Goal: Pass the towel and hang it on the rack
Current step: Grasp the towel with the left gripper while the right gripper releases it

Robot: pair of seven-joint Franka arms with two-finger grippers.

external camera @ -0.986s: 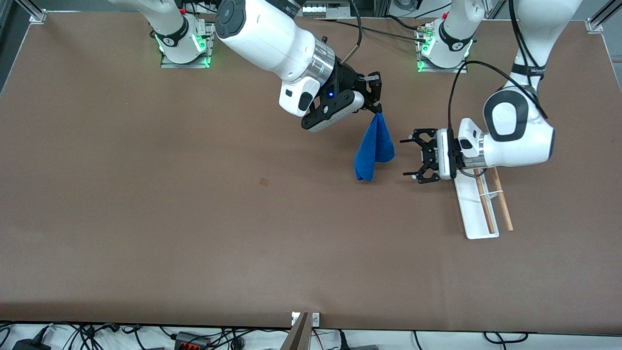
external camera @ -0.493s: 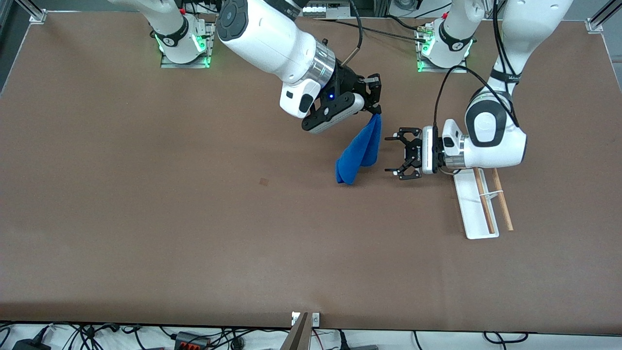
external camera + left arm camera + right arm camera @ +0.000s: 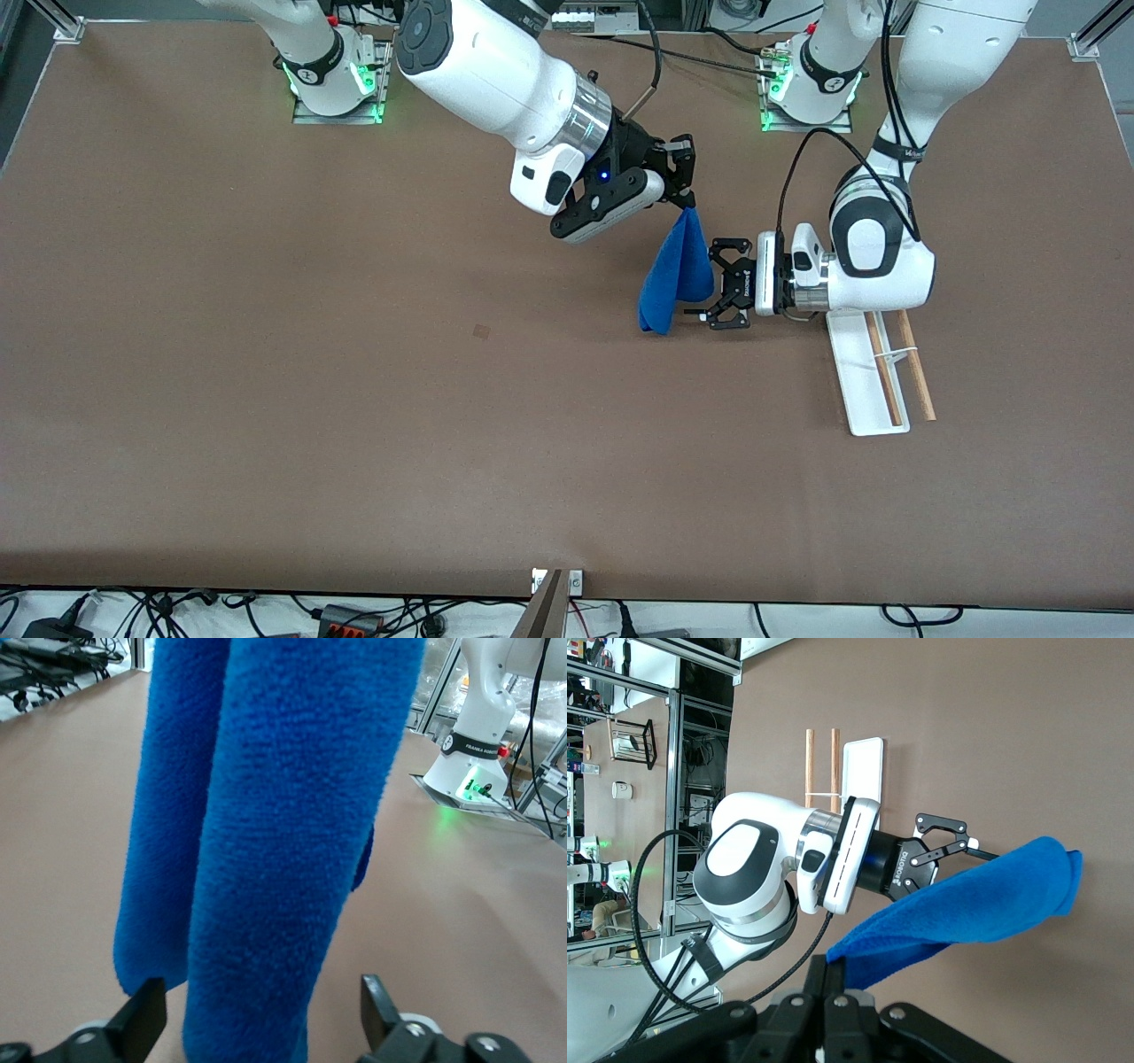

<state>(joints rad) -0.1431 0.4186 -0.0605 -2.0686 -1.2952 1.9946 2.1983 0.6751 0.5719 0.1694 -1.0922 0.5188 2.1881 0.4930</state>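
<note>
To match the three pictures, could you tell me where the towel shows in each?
Front view: towel hangs mid-table from the right gripper.
Left wrist view: towel fills the middle, between the left gripper's fingers.
Right wrist view: towel slants across the lower middle.
Shared landmark: the towel.

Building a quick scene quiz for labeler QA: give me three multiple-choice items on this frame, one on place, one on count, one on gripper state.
1. Where does the rack lie?
A. toward the left arm's end of the table
B. toward the right arm's end
C. on the towel

2. How many wooden rods does the rack have?
A. one
B. two
C. four

3. The left gripper is:
A. shut on the towel
B. open around the towel
C. shut on the rack

Answers:
A: it lies below the left arm's elbow.
B: two parallel rods show.
B: its fingers straddle the towel, which hangs from the shut right gripper.
</note>
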